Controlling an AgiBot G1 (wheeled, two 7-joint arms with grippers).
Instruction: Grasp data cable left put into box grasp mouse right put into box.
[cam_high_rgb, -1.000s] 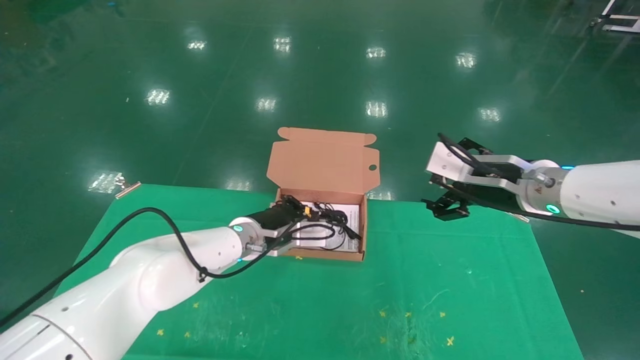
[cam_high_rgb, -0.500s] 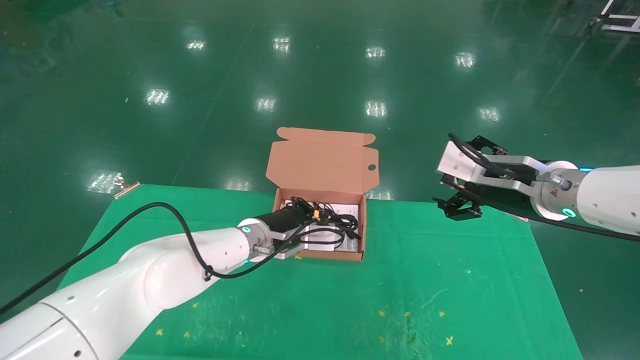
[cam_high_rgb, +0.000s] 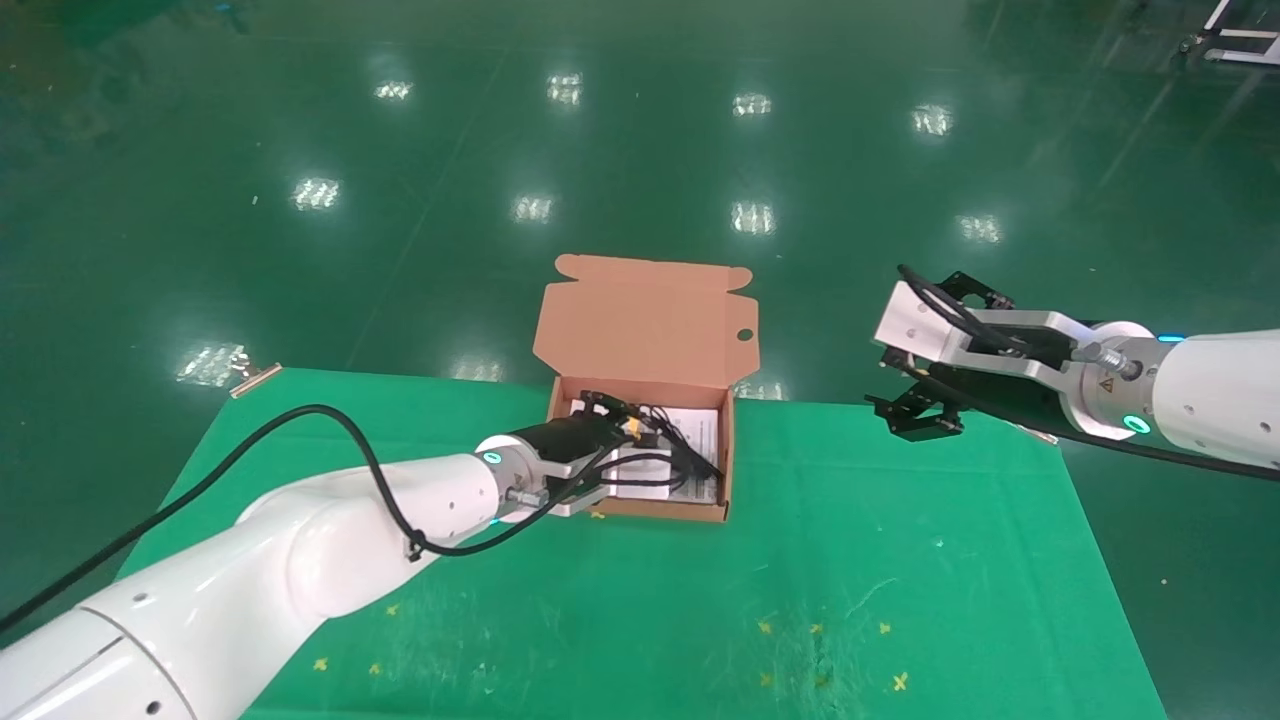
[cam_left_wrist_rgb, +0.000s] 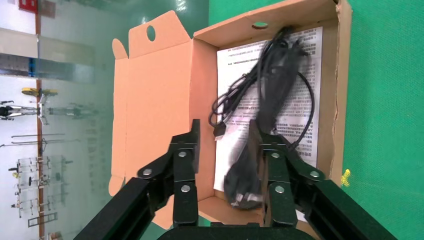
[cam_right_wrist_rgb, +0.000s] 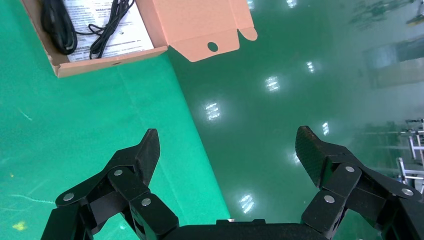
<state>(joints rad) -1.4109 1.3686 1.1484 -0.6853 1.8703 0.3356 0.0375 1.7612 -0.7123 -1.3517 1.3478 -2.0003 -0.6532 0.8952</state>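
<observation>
While your left gripper (cam_left_wrist_rgb: 225, 145) hung over the open box (cam_high_rgb: 640, 505) at the centre of the head view, its fingers (cam_left_wrist_rgb: 187, 145) stood apart, and the data cable (cam_left_wrist_rgb: 270, 100) lay between them on the white printed sheet (cam_left_wrist_rgb: 305, 60) inside the box; you could not tell from the wrist view whether one finger touched the bundle. A thinner black cord (cam_left_wrist_rgb: 230, 102) with a plug lay just beside the bundle on the same sheet. The box sat on the green table (cam_high_rgb: 800, 560) with its flap lid (cam_high_rgb: 645, 315) folded back open. Your right gripper (cam_right_wrist_rgb: 227, 150) hovered at the right of the head view, off the table's far edge, fingers spread wide and holding nothing. You could not pick out the mouse.
</observation>
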